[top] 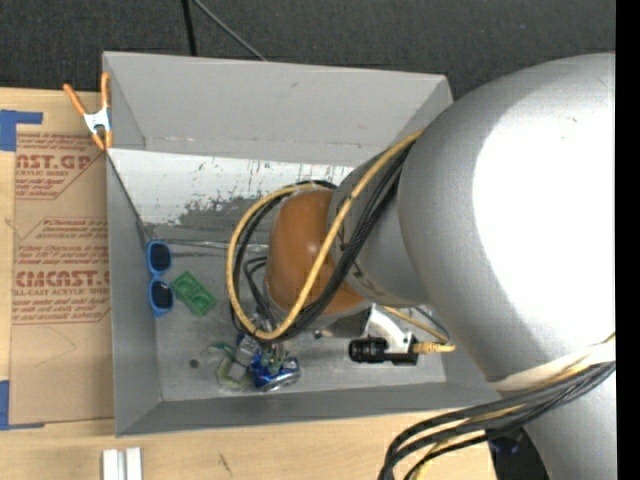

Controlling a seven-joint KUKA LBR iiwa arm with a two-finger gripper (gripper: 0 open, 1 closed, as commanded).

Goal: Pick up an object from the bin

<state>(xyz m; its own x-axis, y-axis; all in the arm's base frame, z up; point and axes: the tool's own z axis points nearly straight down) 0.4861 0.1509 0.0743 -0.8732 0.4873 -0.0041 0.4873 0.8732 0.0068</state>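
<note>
My gripper (263, 349) pokes out dark from under the arm's orange cover near the bin's front wall, left of centre. Right below it lies a small blue shiny thing (272, 371), touching or nearly touching it. Beside that, to the left, rests a small grey-green piece (229, 368) with a thin green strip. Whether anything is held I cannot see.
Blue sunglasses (158, 276) lie along the bin's left wall, with a flat green packet (193, 294) just to their right. The arm, its orange cover and yellow-black cables hide the bin's middle and right. A black-and-white fitting with a yellow lead hangs under the arm at front right.
</note>
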